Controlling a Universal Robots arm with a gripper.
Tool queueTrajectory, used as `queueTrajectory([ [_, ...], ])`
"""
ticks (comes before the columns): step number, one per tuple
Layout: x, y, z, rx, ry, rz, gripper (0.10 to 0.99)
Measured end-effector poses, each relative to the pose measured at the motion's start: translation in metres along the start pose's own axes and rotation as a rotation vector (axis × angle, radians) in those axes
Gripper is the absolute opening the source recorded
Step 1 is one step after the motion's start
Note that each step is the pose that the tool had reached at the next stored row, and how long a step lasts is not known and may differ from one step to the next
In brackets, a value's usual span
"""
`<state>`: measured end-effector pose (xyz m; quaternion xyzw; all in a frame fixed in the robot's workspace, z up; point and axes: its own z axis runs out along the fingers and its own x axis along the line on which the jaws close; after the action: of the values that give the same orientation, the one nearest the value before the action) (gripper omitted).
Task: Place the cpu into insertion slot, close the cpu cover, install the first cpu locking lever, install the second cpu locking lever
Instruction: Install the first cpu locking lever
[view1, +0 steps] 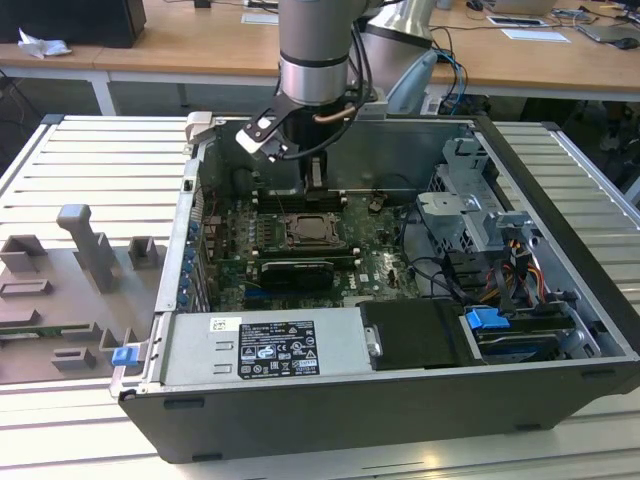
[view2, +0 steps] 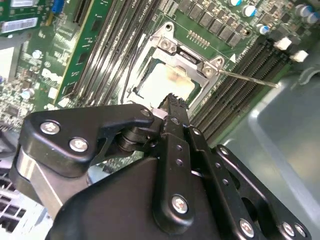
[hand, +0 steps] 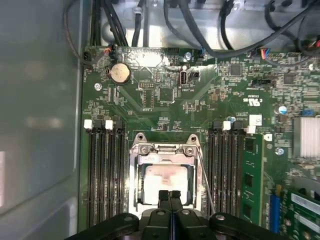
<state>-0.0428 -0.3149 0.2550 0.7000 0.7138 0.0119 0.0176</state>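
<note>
The cpu (hand: 165, 181), a pale silver square, lies in the insertion slot (view1: 311, 232) on the green motherboard. The silvery cpu cover (hand: 162, 149) lies down around it, and the chip's face (view2: 165, 82) shows through the cut-out. My gripper (hand: 170, 195) hovers above the socket. Its black fingertips (view2: 173, 102) are pressed together with nothing between them. A thin metal locking lever (hand: 206, 182) slants out beside the socket, and in the second wrist view this lever (view2: 250, 79) sticks out over the memory slots. In the exterior view the gripper (view1: 316, 178) hangs over the board's rear part.
Black memory slots (hand: 102, 170) flank the socket, with a green memory card (hand: 251, 175) on one side. The grey case wall (hand: 40, 125) and black cables (hand: 200, 25) border the board. A power supply (view1: 265, 345), a drive cage (view1: 470, 200) and grey fixtures (view1: 80, 270) lie around it.
</note>
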Motion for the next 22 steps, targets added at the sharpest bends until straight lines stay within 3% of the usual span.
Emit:
queueTrajectory([
  [6,-0.0002,0.001,-0.024,0.0,-0.0001,0.0,0.106],
  [9,-0.0001,0.0011,-0.0243,0.0,0.0008,-0.016,0.106],
  [12,-0.0002,0.001,-0.0239,0.0,0.0041,-0.101,0.106],
  [22,-0.0002,0.0009,-0.0234,-0.001,0.0077,-0.182,0.106],
])
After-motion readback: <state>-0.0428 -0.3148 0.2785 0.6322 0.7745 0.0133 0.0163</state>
